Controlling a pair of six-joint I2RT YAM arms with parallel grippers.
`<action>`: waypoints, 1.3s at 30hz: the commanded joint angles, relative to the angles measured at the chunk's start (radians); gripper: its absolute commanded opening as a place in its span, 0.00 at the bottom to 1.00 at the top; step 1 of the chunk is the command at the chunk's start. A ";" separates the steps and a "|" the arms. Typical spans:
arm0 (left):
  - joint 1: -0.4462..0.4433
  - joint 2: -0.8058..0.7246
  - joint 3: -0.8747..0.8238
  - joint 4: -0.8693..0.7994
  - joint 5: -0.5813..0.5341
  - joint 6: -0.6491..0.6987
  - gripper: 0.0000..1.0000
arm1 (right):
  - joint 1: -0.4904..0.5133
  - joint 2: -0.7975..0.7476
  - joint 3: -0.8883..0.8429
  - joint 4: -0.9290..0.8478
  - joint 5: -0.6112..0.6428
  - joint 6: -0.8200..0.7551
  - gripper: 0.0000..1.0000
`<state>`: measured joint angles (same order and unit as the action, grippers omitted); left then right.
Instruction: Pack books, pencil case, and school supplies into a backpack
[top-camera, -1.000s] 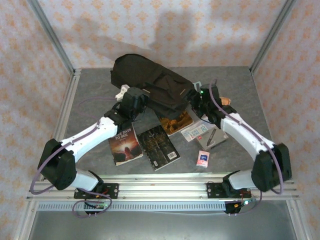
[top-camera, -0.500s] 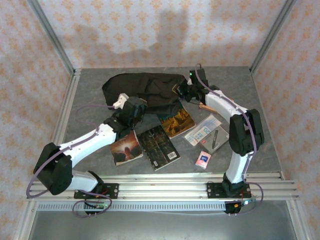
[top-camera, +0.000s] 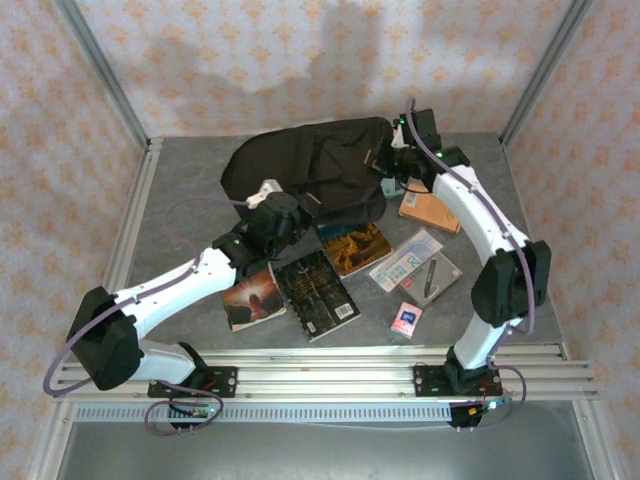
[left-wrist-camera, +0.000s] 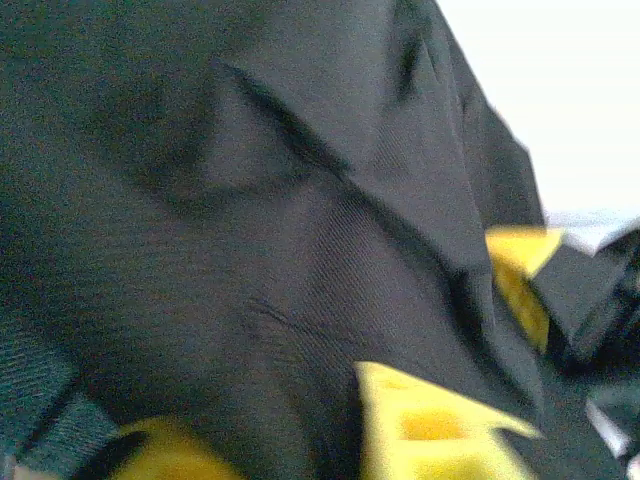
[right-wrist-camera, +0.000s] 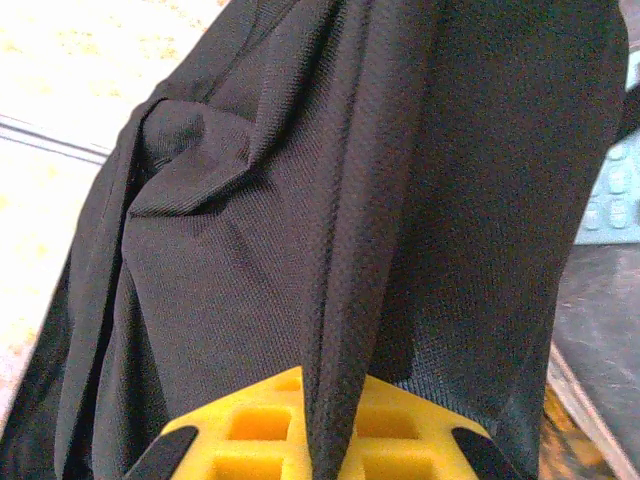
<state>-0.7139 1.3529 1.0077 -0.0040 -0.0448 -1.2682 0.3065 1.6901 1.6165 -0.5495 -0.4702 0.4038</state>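
Jaws of the right gripper are clenched on a fold of the backpack; the left gripper's are opening.
From above, the backpack lies at the table's 12 o'clock, with the right gripper at its 3 o'clock edge and the left at its 6 o'clock edge, black fabric draped over the yellow fingers. The three books lie flat at the bag's 6 o'clock, the orange booklet at 4 o'clock and the pink-and-blue packet at 5 o'clock.

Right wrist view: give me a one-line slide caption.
Right tool pinching a fold of the black backpack, teal calculator at the frame's right edge.
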 joint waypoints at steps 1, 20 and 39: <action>-0.038 -0.031 0.097 -0.106 0.143 0.179 0.50 | -0.010 -0.113 -0.092 0.036 -0.011 -0.128 0.00; 0.577 0.073 0.127 -0.533 0.160 0.499 0.65 | -0.127 -0.070 -0.211 0.182 -0.277 -0.253 0.00; 0.605 0.284 0.098 -0.304 0.460 0.506 0.00 | -0.166 0.147 -0.008 0.066 -0.174 -0.228 0.25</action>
<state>-0.1112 1.6886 1.1286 -0.3832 0.3389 -0.7242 0.1448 1.8187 1.5394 -0.4721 -0.7246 0.1661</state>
